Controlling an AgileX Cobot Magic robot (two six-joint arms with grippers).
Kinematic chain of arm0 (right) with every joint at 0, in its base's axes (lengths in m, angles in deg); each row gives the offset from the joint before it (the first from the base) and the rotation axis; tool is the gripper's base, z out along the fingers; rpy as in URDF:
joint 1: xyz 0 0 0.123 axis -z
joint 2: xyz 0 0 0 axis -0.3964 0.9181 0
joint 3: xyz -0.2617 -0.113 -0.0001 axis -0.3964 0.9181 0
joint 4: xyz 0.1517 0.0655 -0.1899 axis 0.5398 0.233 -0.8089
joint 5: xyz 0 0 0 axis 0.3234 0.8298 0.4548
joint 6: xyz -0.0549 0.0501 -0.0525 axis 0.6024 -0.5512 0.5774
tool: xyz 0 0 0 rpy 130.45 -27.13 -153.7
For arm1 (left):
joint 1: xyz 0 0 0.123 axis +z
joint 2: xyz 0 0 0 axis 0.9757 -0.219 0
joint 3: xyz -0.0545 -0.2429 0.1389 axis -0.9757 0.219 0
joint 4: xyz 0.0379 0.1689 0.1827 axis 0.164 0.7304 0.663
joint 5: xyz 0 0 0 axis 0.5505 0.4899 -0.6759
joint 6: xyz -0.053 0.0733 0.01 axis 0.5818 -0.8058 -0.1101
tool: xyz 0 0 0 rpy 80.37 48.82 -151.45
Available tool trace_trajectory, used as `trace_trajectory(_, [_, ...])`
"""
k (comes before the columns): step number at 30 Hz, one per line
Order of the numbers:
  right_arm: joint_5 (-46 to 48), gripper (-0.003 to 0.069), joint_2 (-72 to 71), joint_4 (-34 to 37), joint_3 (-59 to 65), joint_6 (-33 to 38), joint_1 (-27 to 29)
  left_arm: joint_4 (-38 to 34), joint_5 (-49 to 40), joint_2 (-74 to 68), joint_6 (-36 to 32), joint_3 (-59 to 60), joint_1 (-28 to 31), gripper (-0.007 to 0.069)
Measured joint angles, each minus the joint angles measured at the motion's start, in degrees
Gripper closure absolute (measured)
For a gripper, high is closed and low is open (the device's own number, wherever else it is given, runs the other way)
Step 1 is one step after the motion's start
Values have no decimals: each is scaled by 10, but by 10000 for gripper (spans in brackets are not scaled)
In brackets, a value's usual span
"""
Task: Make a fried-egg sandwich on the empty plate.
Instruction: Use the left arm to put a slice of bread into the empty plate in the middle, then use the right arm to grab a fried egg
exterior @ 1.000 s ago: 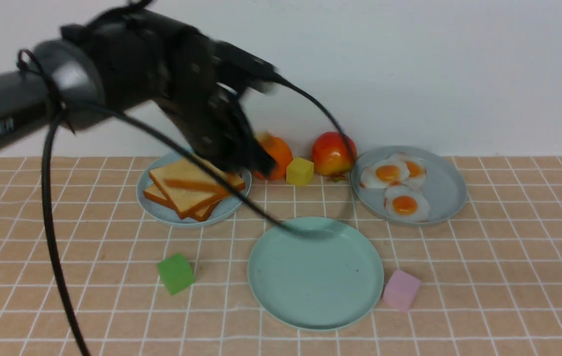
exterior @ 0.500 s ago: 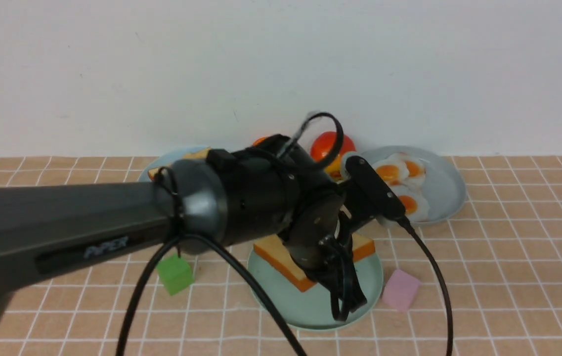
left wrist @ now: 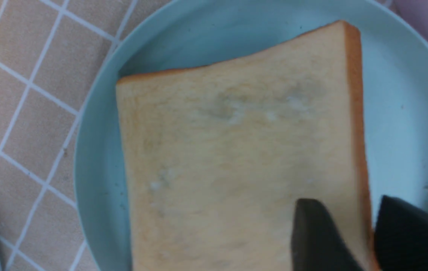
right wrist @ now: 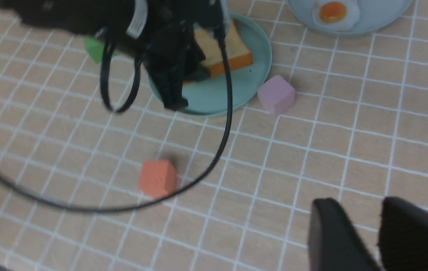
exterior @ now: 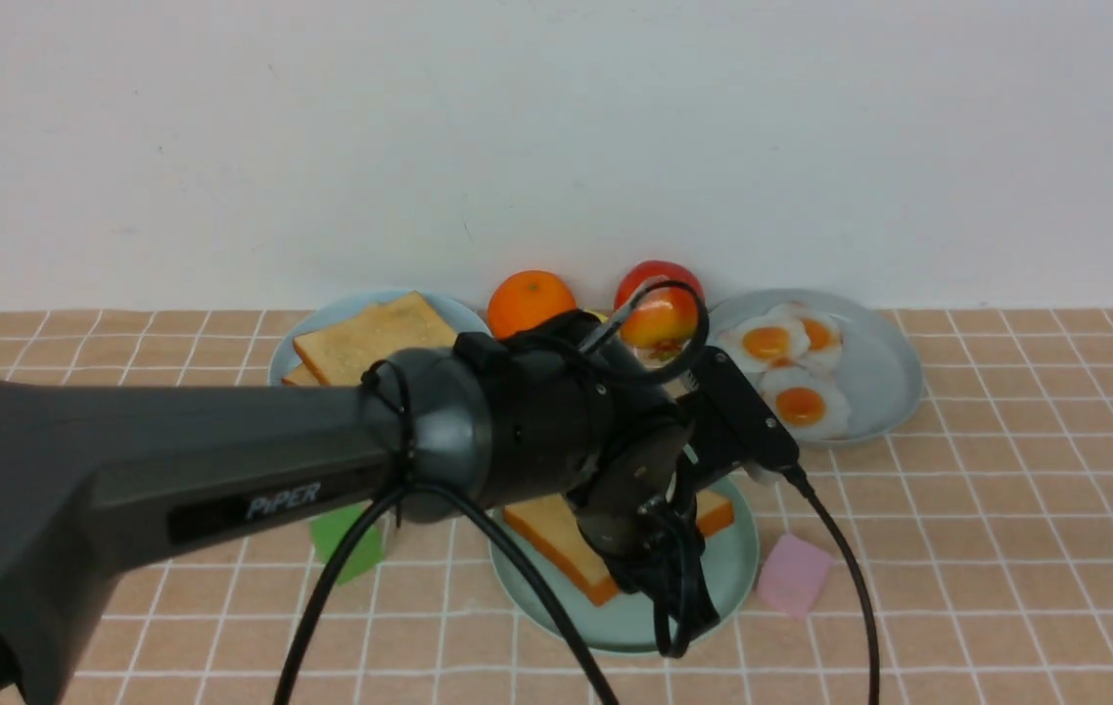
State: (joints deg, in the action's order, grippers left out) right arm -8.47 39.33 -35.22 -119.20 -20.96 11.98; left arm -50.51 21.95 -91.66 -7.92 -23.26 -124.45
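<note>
A golden-brown toast slice [exterior: 556, 534] [left wrist: 236, 150] lies flat on the empty mint-green plate [exterior: 744, 563] [left wrist: 97, 162]. My left gripper [exterior: 681, 602] [left wrist: 347, 199] hangs over its near-right edge. It is open: one finger sits above the toast top, the other beside the crust, over the plate. More toast [exterior: 370, 338] stays on the light-blue plate [exterior: 331, 315] at the back left. Three fried eggs [exterior: 801, 406] rest on the grey-blue plate [exterior: 884, 382] at the back right. My right gripper [right wrist: 358, 201], open and empty, hovers over bare tablecloth on the near side, outside the front view.
An orange [exterior: 529, 299] and an apple [exterior: 659, 304] stand against the back wall. A green cube [exterior: 346, 548] lies left of the mint plate, a pink cube [exterior: 793, 575] right of it. Nearer to me lies an orange cube [right wrist: 158, 177]. The left arm's cable loops low over the table.
The left arm swung from the bread plate to the mint-green plate with a toast slice. That slice now lies on the plate, and the left jaws have parted.
</note>
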Motion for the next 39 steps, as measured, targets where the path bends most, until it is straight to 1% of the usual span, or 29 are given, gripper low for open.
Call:
trace_trajectory(2, [-10,359,21,0,0,-12,0,-8,0,4,3,0,0,307])
trace_trajectory(3, [-23,319,49,0,0,-26,0,-24,-6,14,10,0,0,271])
trace_trajectory(5, [-40,282,91,0,0,-33,0,-42,-17,35,23,0,0,237])
trace_trajectory(8, [-91,259,166,-3,0,-25,0,-69,-42,94,49,0,0,237])
trace_trajectory(9, [-110,259,193,-3,0,-22,0,-74,-54,120,64,0,0,257])
trace_trajectory(11, [-153,260,245,-3,-5,-17,0,-80,-75,172,91,1,0,326])
trace_trajectory(13, [-180,270,307,-2,-21,-12,2,-79,-83,236,121,11,0,449])
trace_trajectory(16, [-190,285,399,3,-66,8,18,-73,-79,326,159,49,0,601])
trace_trajectory(17, [-192,290,439,10,-89,19,27,-71,-71,375,171,69,0,638])
trace_trajectory(20, [-200,297,536,47,-152,57,53,-71,-43,466,189,145,0,638])
trace_trajectory(21, [-200,297,542,50,-157,59,54,-71,-38,487,191,156,0,638])
trace_trajectory(25, [-204,298,660,129,-244,108,81,-68,23,632,228,278,0,638])
trace_trajectory(28, [-208,298,736,173,-305,124,88,-53,79,711,256,350,0,638])
trace_trajectory(30, [-212,298,780,186,-343,127,90,-38,126,745,265,386,0,638])
trace_trajectory(32, [-215,298,827,191,-385,127,90,-30,153,766,269,412,0,638])
trace_trajectory(39, [-219,298,951,194,-510,108,90,-25,181,771,271,429,0,638])
